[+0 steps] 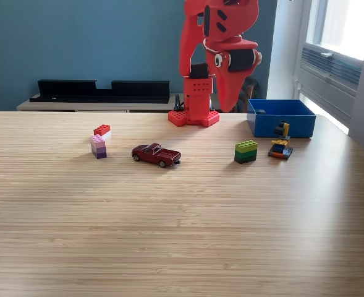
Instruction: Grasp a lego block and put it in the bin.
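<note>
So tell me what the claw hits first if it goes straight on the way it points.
The claw points down. It would probably meet bare table beside the arm's base before any block; depth is unclear.

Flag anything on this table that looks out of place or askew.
The red toy car stands out: it sits mid-table among the lego pieces and is no block. The red and white block lies angled behind the pink and purple stack. Nothing looks spilled or damaged. The blue bin sits upright.
</note>
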